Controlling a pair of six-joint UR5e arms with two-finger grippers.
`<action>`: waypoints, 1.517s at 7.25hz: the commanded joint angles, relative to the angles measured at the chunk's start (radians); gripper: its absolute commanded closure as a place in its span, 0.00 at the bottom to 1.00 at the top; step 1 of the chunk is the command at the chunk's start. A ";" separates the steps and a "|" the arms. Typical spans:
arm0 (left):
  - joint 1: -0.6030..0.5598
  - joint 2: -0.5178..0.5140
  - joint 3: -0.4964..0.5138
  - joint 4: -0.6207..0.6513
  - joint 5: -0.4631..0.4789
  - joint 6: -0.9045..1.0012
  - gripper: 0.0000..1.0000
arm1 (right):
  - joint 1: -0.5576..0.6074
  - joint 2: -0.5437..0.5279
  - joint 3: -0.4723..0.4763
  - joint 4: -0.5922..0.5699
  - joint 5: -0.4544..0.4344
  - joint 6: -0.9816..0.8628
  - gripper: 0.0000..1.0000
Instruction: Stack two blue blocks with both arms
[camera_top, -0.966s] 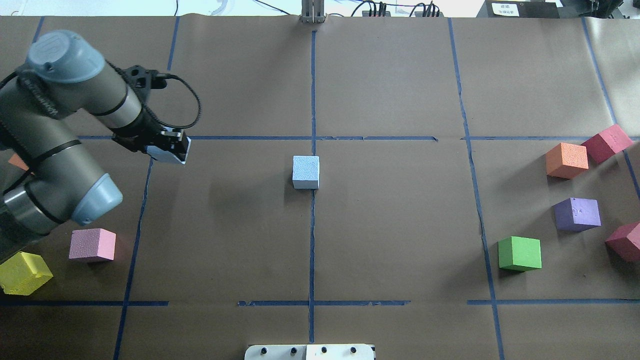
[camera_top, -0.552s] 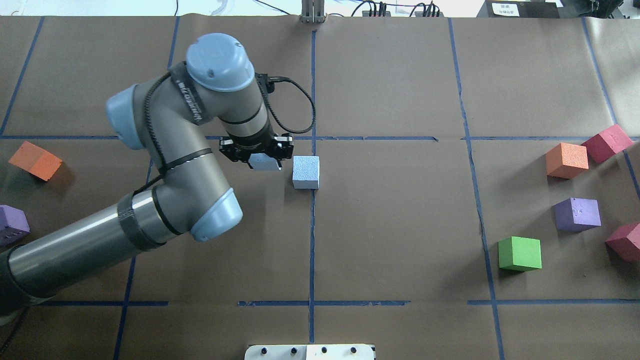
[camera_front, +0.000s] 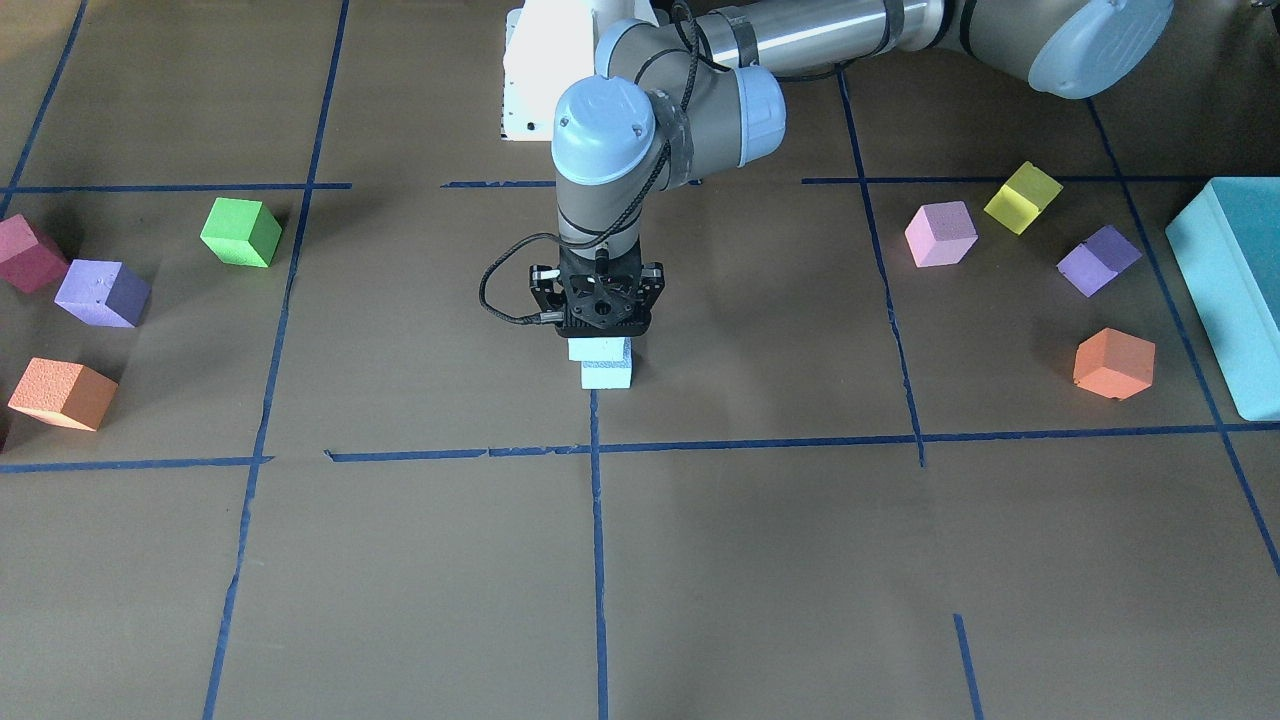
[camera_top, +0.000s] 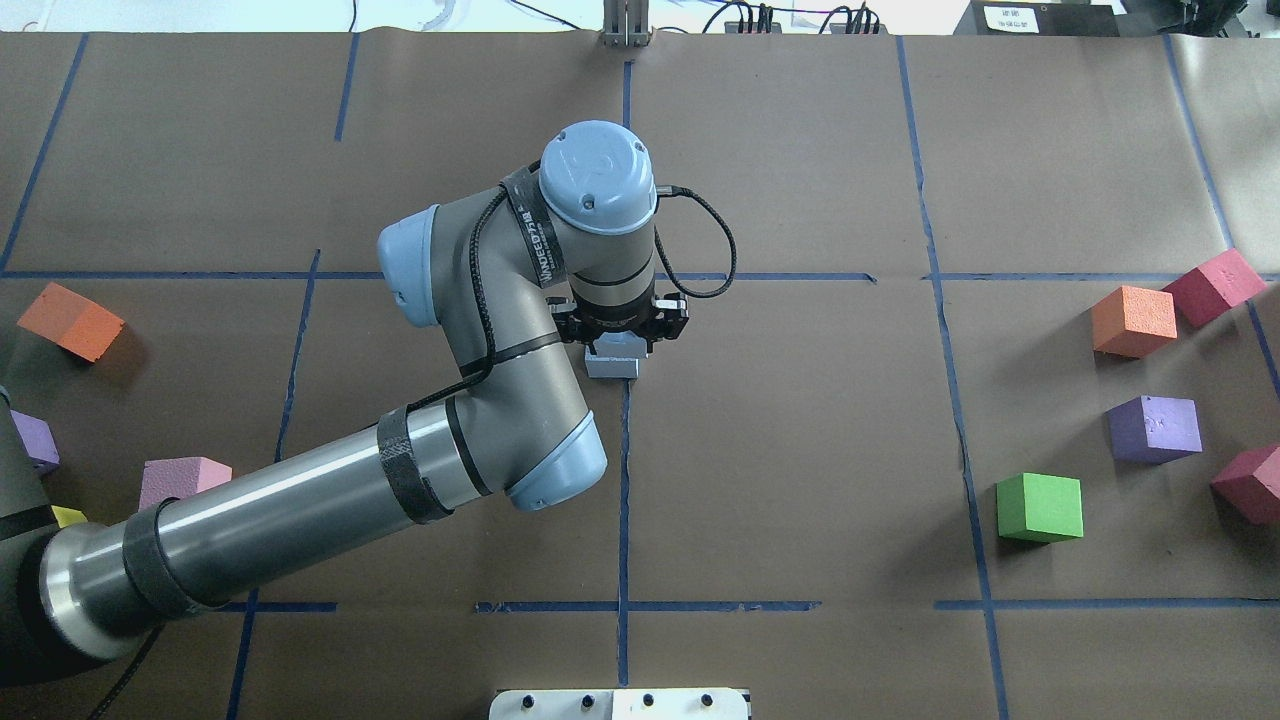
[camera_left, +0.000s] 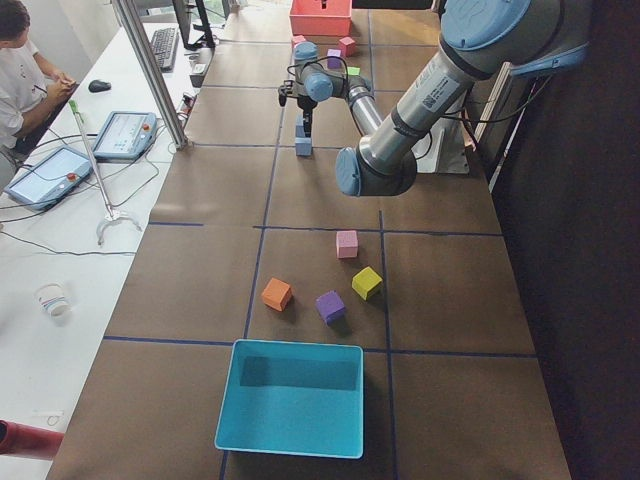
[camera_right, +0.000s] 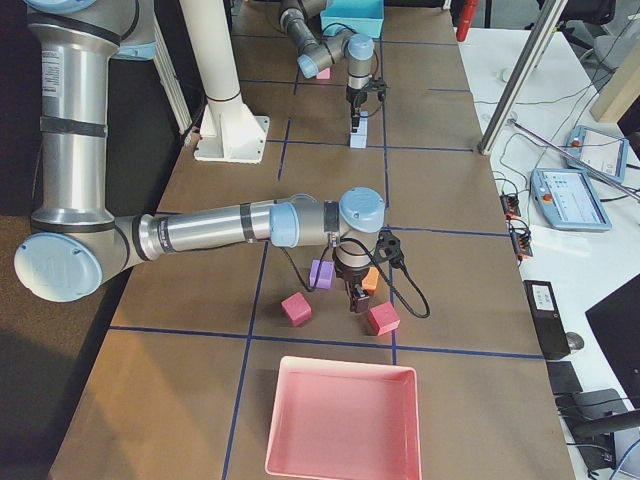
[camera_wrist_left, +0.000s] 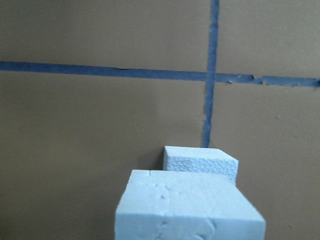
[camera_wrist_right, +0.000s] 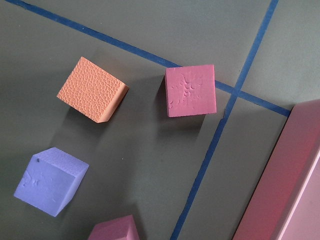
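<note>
We found the left gripper (camera_front: 600, 332) largely hidden under its own black body and wrist, yet it pinched the upper blue block (camera_front: 598, 348), which showed just beneath it. That block sat directly over the lower blue block (camera_front: 608, 375), near the middle of the worktop (camera_front: 760, 560); we could not tell whether the two touched. From overhead only slivers of both blocks peeked past the arm, while the left wrist camera showed them slightly offset. The right gripper (camera_right: 355, 300) appeared only in the right side view, low between a purple cube (camera_right: 321, 273) and a crimson cube (camera_right: 382, 318). We could not tell whether it was spread or closed.
</note>
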 joint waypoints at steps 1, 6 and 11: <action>0.000 -0.001 0.014 0.000 0.001 0.004 0.92 | 0.000 0.000 0.000 0.000 0.000 0.000 0.00; -0.014 0.000 0.012 0.000 -0.004 0.004 0.00 | 0.000 0.000 0.002 0.000 0.000 0.000 0.00; -0.305 0.128 -0.073 0.062 -0.255 0.433 0.00 | 0.000 0.002 0.000 -0.001 0.003 0.014 0.00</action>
